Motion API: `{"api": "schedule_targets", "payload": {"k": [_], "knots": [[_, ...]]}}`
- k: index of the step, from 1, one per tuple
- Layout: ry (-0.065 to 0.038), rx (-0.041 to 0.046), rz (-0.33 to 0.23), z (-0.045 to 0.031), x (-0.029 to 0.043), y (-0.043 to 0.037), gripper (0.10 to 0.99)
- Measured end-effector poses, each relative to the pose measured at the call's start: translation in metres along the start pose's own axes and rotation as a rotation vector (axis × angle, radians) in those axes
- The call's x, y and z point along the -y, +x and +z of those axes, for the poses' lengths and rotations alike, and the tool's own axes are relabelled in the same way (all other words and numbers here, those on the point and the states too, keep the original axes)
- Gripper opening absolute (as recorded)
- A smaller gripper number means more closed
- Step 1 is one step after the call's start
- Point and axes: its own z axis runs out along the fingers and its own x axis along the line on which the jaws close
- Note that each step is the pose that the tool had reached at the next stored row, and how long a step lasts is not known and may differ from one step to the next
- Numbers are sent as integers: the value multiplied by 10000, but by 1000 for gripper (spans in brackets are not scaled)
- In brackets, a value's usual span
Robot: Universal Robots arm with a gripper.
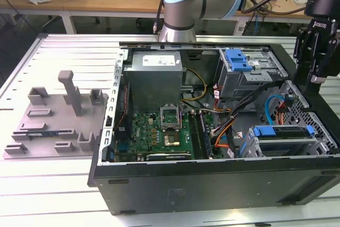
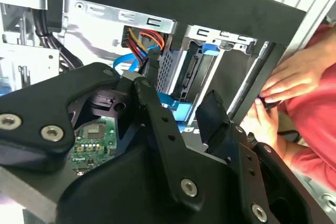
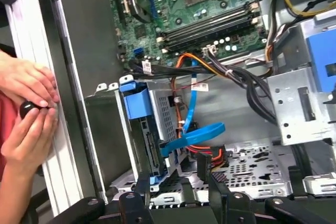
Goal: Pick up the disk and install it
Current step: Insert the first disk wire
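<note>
Disk (image 1: 280, 143) is sitting on edge in the drive cage (image 3: 168, 103) at the four o'clock corner of the open computer case (image 1: 212, 184) in the exterior view, its blue frame showing along the upper edge. We are judging that it is standing this way because the cage's slot takes it edgewise, with the blue cable (image 3: 194, 135) looping just beside it. We are seeing the gripper (image 2: 176, 90) released and empty, its fingers (image 2: 152, 111) spread apart with nothing between them. It is hovering above the case rim, toward one o'clock from the disk and apart from it. A person's hands (image 3: 29, 85) are at the table's edge, pinching a small dark object (image 3: 27, 109)
</note>
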Motion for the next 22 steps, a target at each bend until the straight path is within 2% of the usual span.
{"api": "schedule_targets", "payload": {"k": [2,5,6,7,12,15,17,20,22], "knots": [[4,-16,0,17,-28,-35,565],[5,-17,0,1,-80,-180,565],[2,-44,-2,5,-74,-189,549],[1,-69,-28,8,-58,-197,412],[28,-85,-352,28,-26,-213,412],[102,-98,-672,44,-25,-219,412],[100,-99,-667,55,-26,-223,412],[11,-111,-439,73,-27,-230,412],[-121,-126,-94,91,-28,-237,412]]}}
